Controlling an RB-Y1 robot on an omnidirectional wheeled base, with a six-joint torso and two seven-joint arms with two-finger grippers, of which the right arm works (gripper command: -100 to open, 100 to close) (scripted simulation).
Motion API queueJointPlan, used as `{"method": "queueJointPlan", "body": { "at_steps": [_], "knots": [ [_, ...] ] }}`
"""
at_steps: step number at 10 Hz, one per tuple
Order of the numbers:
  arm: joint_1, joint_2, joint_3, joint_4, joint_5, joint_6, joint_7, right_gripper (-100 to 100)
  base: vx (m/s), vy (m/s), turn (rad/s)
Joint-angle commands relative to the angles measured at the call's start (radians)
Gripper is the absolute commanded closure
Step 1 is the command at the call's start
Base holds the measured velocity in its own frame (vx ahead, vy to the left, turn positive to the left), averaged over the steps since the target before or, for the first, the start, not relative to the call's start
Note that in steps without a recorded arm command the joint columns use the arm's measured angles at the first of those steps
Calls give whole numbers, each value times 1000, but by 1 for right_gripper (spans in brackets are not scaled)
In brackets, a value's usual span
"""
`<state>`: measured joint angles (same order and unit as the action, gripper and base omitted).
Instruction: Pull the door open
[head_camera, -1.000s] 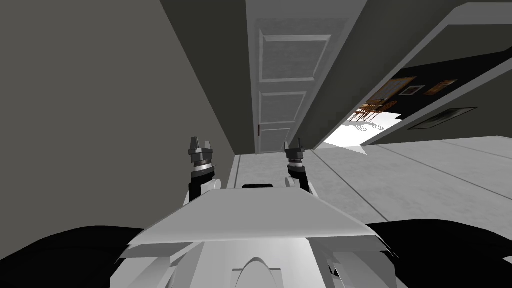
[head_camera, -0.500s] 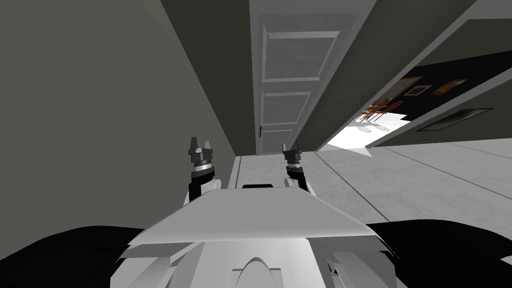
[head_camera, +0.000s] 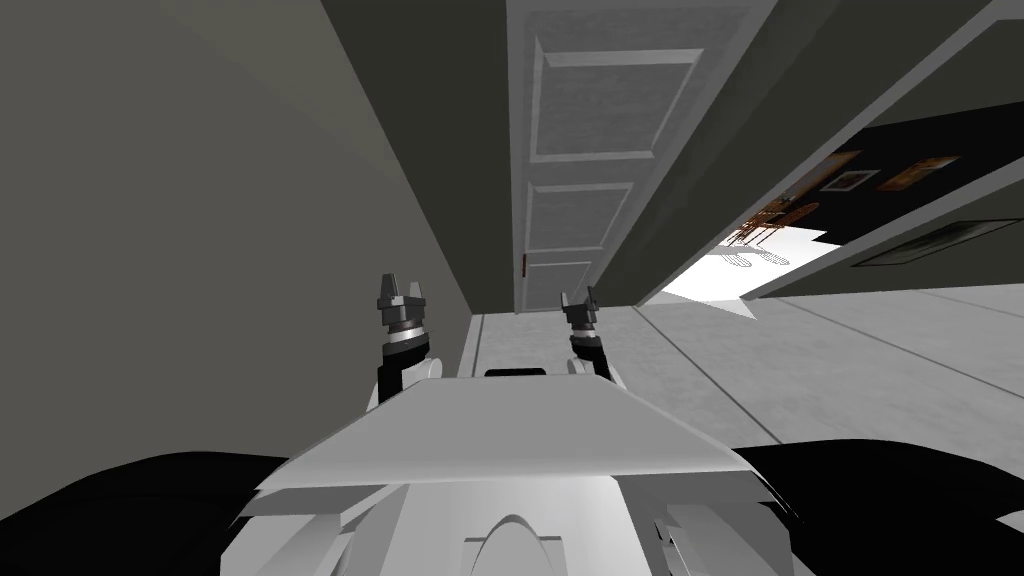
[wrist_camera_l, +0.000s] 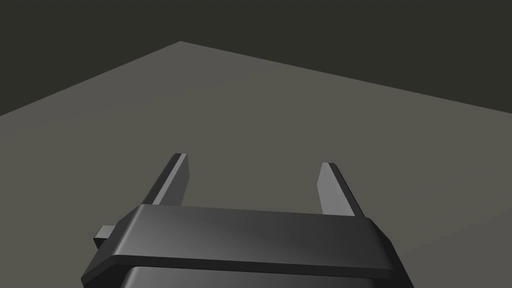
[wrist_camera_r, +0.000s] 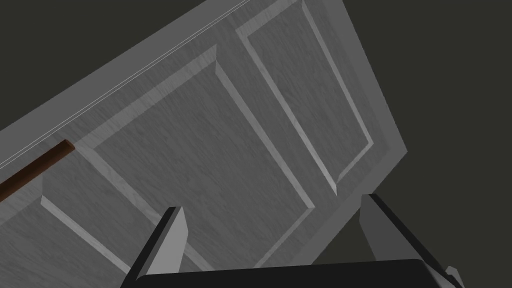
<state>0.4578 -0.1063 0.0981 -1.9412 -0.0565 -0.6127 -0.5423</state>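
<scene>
A grey panelled door stands ahead at the end of a narrow passage. Its small brown handle sits on the door's left edge. In the right wrist view the same door is close, with the brown handle bar off to the side of the fingers. My right gripper is open, short of the door's lower panel, nothing between its fingers. My left gripper is open beside the left wall, its fingers empty.
A dark grey wall runs close along my left. A second wall flanks the door on the right. Further right an opening leads to a bright floor with wooden chairs. Grey tiled floor spreads to the right.
I have moved nearer to the door, which now looks larger. My right gripper has shifted slightly left toward the door. The left arm has kept still.
</scene>
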Motion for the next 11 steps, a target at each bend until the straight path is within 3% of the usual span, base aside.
{"method": "queueJointPlan", "body": {
  "at_steps": [1, 11],
  "knots": [
    [-3, -9, 5, 29, -12, -11, -35, -100, 102, 30, 18],
    [-24, -57, 44, 206, -83, -62, -242, -100, 102, 37, 22]
  ]
}}
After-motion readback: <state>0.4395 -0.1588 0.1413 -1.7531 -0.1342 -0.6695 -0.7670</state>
